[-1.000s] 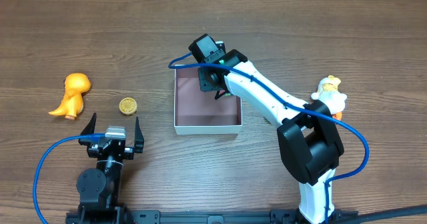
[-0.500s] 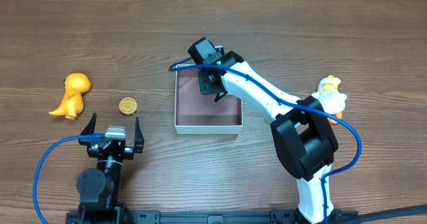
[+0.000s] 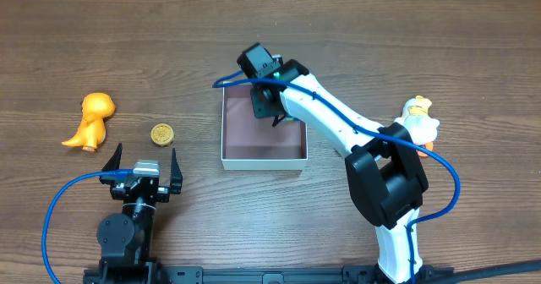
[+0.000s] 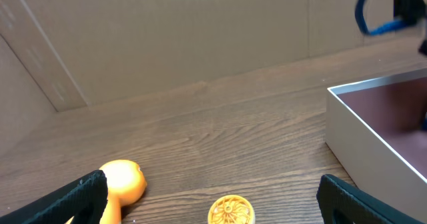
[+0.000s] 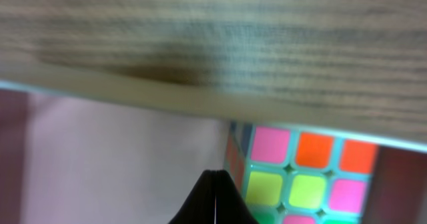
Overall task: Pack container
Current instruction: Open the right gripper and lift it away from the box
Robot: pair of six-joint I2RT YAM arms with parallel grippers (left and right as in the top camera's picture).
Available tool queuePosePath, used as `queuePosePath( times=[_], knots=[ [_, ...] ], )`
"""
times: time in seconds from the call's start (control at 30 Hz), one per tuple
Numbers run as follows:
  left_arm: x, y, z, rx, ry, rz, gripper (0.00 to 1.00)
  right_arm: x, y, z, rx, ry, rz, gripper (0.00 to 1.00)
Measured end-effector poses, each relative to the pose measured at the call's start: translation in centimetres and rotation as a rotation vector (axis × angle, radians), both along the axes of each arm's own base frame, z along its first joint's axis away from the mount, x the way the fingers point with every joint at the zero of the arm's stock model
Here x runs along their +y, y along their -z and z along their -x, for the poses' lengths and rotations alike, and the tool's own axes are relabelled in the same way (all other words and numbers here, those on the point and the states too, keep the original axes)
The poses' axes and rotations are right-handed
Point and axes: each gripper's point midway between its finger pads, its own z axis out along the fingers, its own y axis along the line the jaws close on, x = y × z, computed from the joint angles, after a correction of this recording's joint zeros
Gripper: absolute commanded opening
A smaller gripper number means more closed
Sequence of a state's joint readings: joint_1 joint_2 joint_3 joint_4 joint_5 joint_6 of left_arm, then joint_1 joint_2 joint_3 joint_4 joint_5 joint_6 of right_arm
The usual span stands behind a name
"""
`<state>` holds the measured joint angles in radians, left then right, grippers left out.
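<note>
The container [image 3: 254, 142], a square shallow box with white walls and a pink-brown inside, sits at the table's middle. My right gripper [image 3: 264, 103] reaches into its far part, shut with nothing between its fingers. In the right wrist view the shut gripper [image 5: 215, 192] hangs over the container floor [image 5: 100, 157], just left of a colourful puzzle cube [image 5: 303, 177] standing against the far wall [image 5: 167, 101]. My left gripper [image 3: 144, 161] stands open near the front left. In its own view this gripper [image 4: 212, 184] faces a yellow disc [image 4: 231, 211] and an orange toy [image 4: 121, 181].
An orange dinosaur toy [image 3: 90, 120] lies at the far left, with a small yellow round disc [image 3: 161, 133] between it and the container. A white and yellow toy [image 3: 420, 120] stands at the right, beside the right arm's elbow. The container's corner [image 4: 373, 117] shows in the left wrist view.
The right arm's elbow has shifted slightly left; its gripper stays shut inside the container. The left arm has not moved.
</note>
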<state>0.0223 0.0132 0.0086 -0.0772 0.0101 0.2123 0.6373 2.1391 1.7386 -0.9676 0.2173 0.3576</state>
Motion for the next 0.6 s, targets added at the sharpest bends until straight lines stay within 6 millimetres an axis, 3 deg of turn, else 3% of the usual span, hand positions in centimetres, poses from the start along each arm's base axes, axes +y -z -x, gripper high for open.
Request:
queuePosePath(
  times=[0.2, 0.23, 0.43, 0.6],
  knots=[
    [0.0, 0.0, 0.0, 0.000, 0.000, 0.000, 1.00, 0.9, -5.6, -1.2, -0.041, -0.007, -0.027, 0.09],
    [0.0, 0.0, 0.0, 0.000, 0.000, 0.000, 1.00, 1.0, -6.6, -1.4, -0.051, -0.007, -0.035, 0.15],
    [0.0, 0.0, 0.0, -0.001, 0.000, 0.000, 1.00, 0.8, -14.7, -1.5, -0.116, -0.018, -0.065, 0.70],
    [0.0, 0.0, 0.0, 0.000, 0.000, 0.000, 1.00, -3.0, -19.3, -0.8, -0.136, 0.018, -0.020, 0.98]
  ],
)
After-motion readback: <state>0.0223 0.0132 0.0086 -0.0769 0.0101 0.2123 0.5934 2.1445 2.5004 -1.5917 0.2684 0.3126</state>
